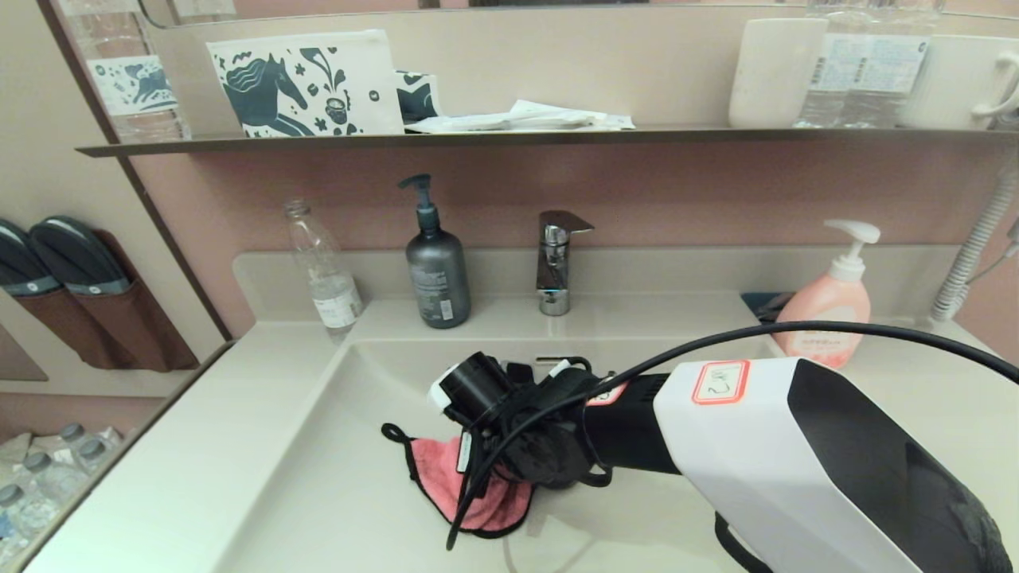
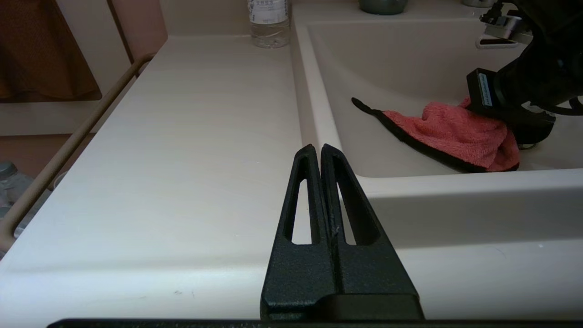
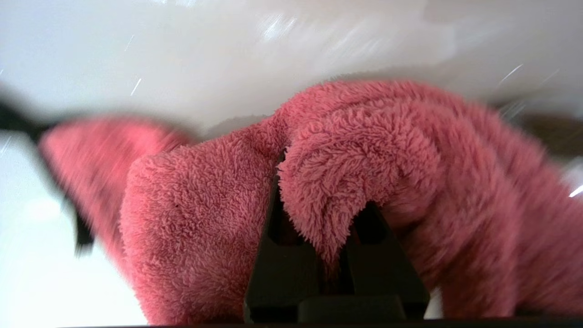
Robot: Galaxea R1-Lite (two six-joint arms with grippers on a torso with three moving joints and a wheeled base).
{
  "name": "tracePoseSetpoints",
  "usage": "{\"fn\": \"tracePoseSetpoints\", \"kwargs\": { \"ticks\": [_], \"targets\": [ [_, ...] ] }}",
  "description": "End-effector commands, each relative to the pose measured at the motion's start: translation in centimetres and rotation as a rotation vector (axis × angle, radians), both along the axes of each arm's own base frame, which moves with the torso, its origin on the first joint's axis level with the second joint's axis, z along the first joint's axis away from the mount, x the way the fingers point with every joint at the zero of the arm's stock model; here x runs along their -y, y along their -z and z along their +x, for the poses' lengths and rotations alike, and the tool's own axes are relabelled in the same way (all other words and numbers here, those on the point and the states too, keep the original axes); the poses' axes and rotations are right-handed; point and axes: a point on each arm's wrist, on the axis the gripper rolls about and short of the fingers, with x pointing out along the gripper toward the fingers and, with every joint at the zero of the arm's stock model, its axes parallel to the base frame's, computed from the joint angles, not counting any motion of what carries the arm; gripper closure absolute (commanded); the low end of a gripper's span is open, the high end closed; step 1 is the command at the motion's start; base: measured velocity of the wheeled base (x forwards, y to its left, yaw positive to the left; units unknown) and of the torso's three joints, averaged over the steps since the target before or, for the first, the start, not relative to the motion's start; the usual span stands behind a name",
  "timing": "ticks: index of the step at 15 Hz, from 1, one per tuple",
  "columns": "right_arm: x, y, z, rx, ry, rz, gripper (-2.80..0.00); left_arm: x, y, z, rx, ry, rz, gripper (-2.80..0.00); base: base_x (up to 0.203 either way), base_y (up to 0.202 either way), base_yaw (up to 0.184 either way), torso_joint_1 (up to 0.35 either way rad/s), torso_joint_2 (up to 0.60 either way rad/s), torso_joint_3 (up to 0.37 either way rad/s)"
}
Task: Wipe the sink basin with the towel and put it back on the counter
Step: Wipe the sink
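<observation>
The towel (image 1: 478,485), a small coral-pink terry cloth with black edging, lay crumpled on the floor of the sink basin (image 1: 318,477), near its front wall, pinched in the closed right gripper (image 3: 334,218). It appeared light, soft and limp, likely to drape and drag rather than hold a shape; the fluffy pile should give good purchase, and a bunched fold near the middle, as held here, seemed a sounder hold than the thin edging. The right wrist view alone showed the grasp itself, a fold of pile clamped between the jaws, which the wrist hid from the head view. The left wrist view showed the towel's black-edged corner trailing flat on the basin floor, and the left gripper (image 2: 321,152) parked with its fingers pressed together and empty, at the front edge of the surface (image 2: 191,136). Only the head view showed the faucet (image 1: 555,263) and the soap bottles behind the basin in full.
</observation>
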Motion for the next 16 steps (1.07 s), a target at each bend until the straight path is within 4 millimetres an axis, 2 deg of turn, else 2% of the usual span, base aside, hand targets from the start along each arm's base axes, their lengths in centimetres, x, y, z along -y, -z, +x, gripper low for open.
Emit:
{"fn": "tracePoseSetpoints", "kwargs": {
  "ticks": [1, 5, 8, 16],
  "targets": [
    [1.2, -0.9, 1.3, 0.038, 0.036, -0.006, 0.00, 0.0, 0.0, 0.0, 0.000, 0.020, 0.000, 0.00, 0.000, 0.000, 0.000, 0.000, 0.00, 0.000],
    [2.6, -2.1, 2.2, 0.054, 0.066, -0.003, 0.00, 0.0, 0.0, 0.0, 0.000, 0.000, 0.000, 0.00, 0.000, 0.000, 0.000, 0.000, 0.00, 0.000],
    [3.5, -2.2, 2.6, 0.102, 0.100, -0.085, 0.00, 0.0, 0.0, 0.0, 0.000, 0.000, 0.000, 0.00, 0.000, 0.000, 0.000, 0.000, 0.00, 0.000],
    [7.2, -3.1, 1.5, 0.029, 0.143, -0.276, 0.00, 0.0, 0.0, 0.0, 0.000, 0.001, 0.000, 0.00, 0.000, 0.000, 0.000, 0.000, 0.00, 0.000]
  ]
}}
